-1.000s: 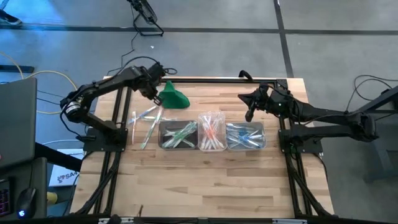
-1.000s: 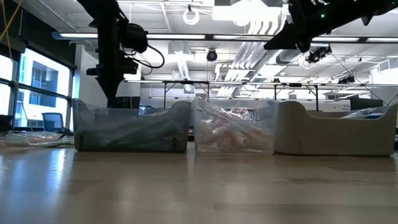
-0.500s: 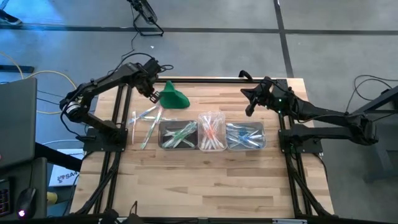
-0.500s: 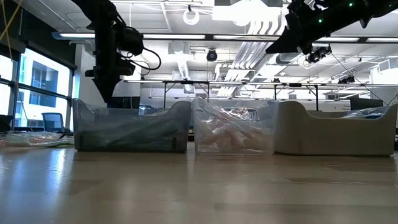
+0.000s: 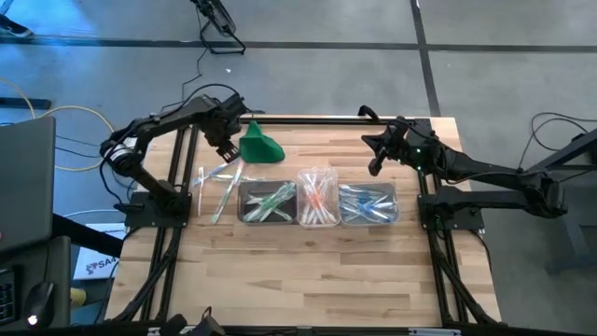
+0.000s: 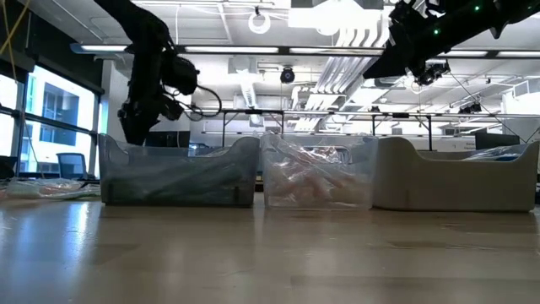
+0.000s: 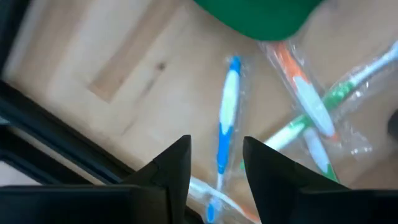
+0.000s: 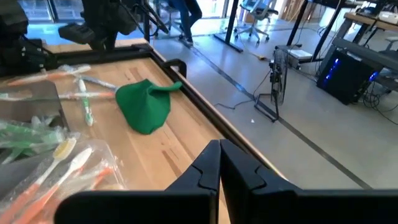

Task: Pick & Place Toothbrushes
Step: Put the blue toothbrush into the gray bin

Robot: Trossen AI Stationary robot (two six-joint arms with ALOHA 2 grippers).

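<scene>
The wooden surface (image 5: 308, 271) carries three tubs (image 5: 318, 198) in a row, each holding sorted toothbrushes. Behind them lies a green cloth lump (image 5: 260, 145). The left pincer (image 5: 227, 154) hovers beside that lump, above a loose scatter of wrapped toothbrushes (image 5: 220, 182) (a blue one (image 7: 225, 124) shows between its parted fingers), holding nothing. The right pincer (image 5: 374, 171) hangs closed and empty above the far right of the surface.
</scene>
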